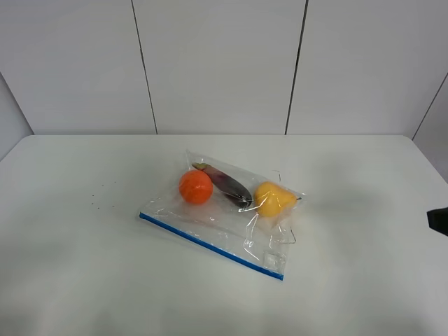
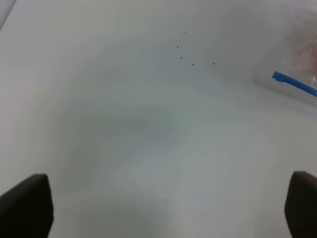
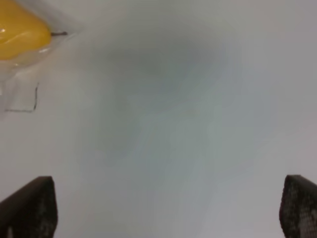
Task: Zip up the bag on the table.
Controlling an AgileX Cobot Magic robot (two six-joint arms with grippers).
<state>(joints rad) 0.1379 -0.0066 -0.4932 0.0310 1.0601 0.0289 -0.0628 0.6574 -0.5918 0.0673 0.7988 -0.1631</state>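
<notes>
— How did the grippers stand?

— The left gripper point(image 2: 168, 206) was spread wide over bare table point(image 2: 124, 129), holding nothing, its dark fingertips point(image 2: 27, 203) far apart. The right gripper point(image 3: 168, 208) was just as wide and empty, only a dark bit of it showing at the table's right edge from the high camera.

— And the bag?

— The bag point(image 1: 231, 224) lay flat near the middle of the table, apart from both grippers. Its blue zipper strip point(image 1: 210, 241) ran slantwise along the side toward the front edge. Inside sat an orange fruit point(image 1: 195, 187), a dark long item point(image 1: 227, 185) and a yellow pear-like fruit point(image 1: 273, 199), toward the back edge.
</notes>
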